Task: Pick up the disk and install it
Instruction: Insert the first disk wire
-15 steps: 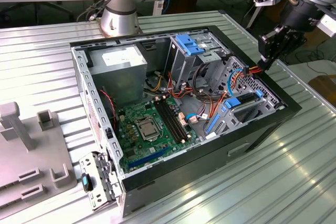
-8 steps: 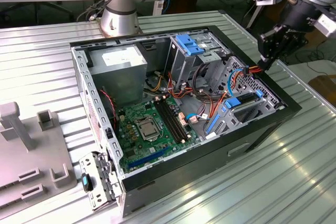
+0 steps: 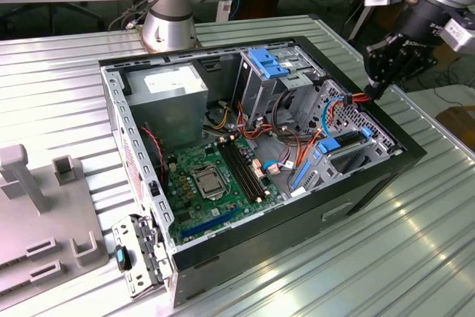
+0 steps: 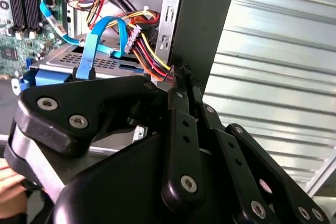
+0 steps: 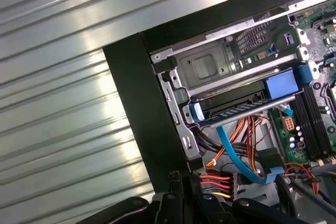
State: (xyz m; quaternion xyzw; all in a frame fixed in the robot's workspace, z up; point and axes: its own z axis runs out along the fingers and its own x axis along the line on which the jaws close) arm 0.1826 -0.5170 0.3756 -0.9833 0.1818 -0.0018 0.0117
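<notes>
One power plug [image 5: 220,183] is being pinched by the closed gripper [image 4: 181,76]; the seated disk [image 5: 239,109] is seemingly being cabled. Gentle alignment is being demanded.

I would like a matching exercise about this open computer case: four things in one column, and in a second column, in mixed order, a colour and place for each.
Column one:
1. disk
2. motherboard
3. power supply
4. gripper

Column two:
A. green board, lying on the floor of the case
B. black, over the case edge at the exterior view's right
C. framed in blue, in a bay of the drive cage
D. grey metal box, at the case end nearest the arm's base

Pairs: 1-C; 2-A; 3-D; 4-B
</notes>
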